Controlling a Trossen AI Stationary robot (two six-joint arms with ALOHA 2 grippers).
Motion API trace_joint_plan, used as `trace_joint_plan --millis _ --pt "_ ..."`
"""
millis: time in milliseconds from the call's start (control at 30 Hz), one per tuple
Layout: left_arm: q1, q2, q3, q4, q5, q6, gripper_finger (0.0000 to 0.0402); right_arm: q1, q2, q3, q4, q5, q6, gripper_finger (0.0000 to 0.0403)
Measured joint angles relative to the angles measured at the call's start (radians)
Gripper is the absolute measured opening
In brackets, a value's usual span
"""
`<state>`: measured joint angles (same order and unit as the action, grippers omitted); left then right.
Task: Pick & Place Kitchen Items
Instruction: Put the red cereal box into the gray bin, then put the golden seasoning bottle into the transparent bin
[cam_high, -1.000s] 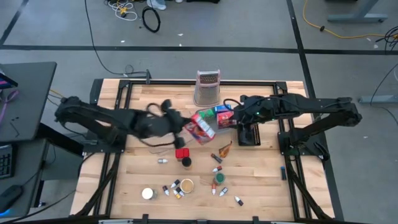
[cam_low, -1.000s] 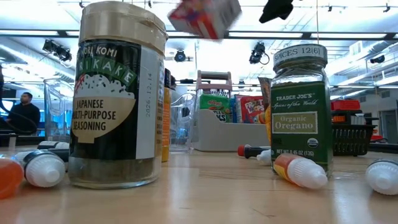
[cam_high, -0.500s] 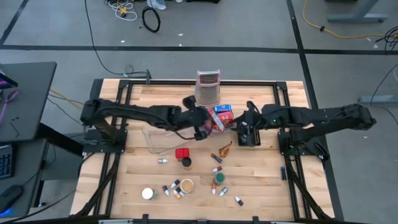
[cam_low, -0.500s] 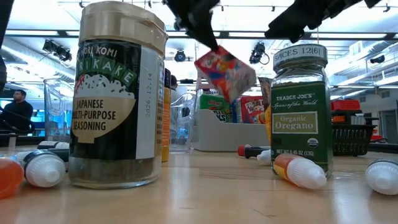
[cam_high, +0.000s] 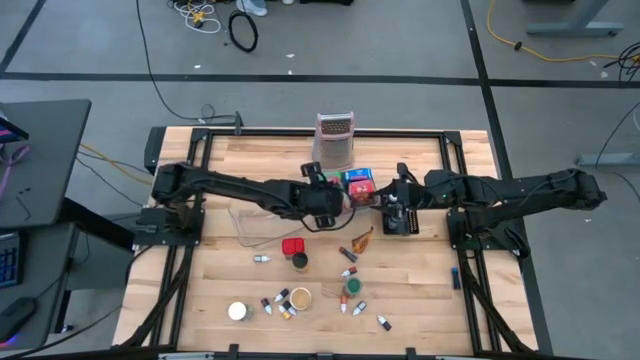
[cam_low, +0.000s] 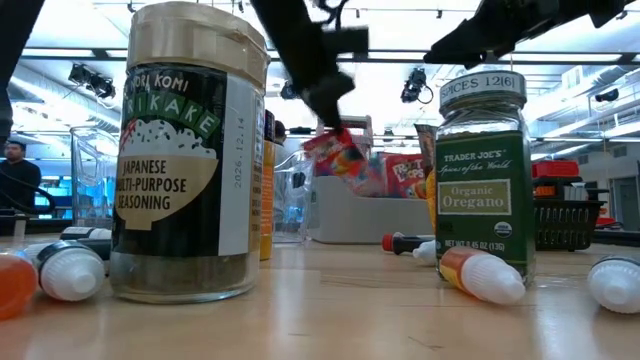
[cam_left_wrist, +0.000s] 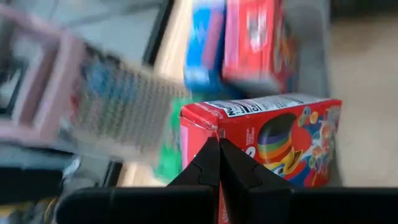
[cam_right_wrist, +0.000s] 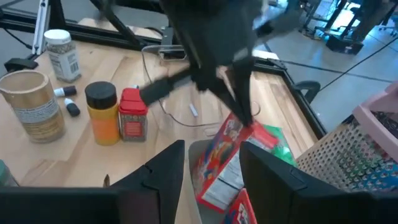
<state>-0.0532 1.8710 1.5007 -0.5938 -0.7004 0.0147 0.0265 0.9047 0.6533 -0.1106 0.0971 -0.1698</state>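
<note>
My left gripper (cam_high: 333, 200) is shut on a red cereal box (cam_left_wrist: 273, 140) with a rainbow print and hangs it over the grey tray (cam_right_wrist: 198, 152) at mid-table. The low view shows the box (cam_low: 340, 158) tilted under the dark arm. More boxes stand in that tray: a blue one (cam_left_wrist: 204, 37), a red one (cam_left_wrist: 255, 37) and a green packet (cam_left_wrist: 166, 155). My right gripper (cam_high: 386, 197) waits open just right of the tray, its fingers (cam_right_wrist: 168, 163) on either side of the view, touching nothing. My left gripper pinches the red cereal box between its two fingers at the box's upper end (cam_right_wrist: 235, 132), coming from above and slanting down. The box hangs tilted below the fingers, its lower end (cam_right_wrist: 214, 186) down in the grey tray. Whether that end rests there, I cannot tell.
The metal grater (cam_high: 335, 140) stands just beyond the tray. A black tray (cam_high: 400, 220) lies under the right arm and a clear tray (cam_high: 255, 222) under the left. Jars, a red tin (cam_high: 292, 246), a dark-capped bottle (cam_right_wrist: 102, 112) and small capsules (cam_high: 285, 303) crowd the near side.
My left gripper has carried the red box from over the clear tray toward the table's right and lowered it over the grey tray. The box has dropped from high up to tray height and has tilted. The gripper has stayed shut on it.
</note>
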Motion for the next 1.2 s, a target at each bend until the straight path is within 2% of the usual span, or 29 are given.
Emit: trace_joint_plan --millis 67,233,467,767,900,1067,1200 --pt "0.003 0.016 0.001 0.013 -0.025 0.002 0.0003 0.0 0.0 0.0 0.002 0.0 -0.001 0.0165" --pt "0.022 0.05 0.002 0.028 0.009 0.05 0.0007 0.0 0.0 0.0 0.008 0.0 -0.005 0.0165" --pt "0.035 0.054 0.001 0.036 0.003 0.054 0.0028 0.0 0.0 0.0 0.014 0.0 -0.026 0.0165" --pt "0.032 0.054 0.001 0.047 0.011 0.07 0.0091 0.0 0.0 0.0 0.014 0.0 -0.027 0.0165" --pt "0.012 0.054 0.018 0.042 -0.049 0.009 0.0121 0.0 0.0 0.0 0.014 0.0 -0.027 0.0165" --pt "-0.019 0.053 0.058 0.036 -0.065 -0.039 0.0138 0.0 0.0 0.0 0.015 -0.001 -0.027 0.0165" --pt "-0.049 0.053 0.129 -0.042 -0.074 -0.036 0.0147 0.0 0.001 0.0 0.014 -0.002 -0.024 0.0165"
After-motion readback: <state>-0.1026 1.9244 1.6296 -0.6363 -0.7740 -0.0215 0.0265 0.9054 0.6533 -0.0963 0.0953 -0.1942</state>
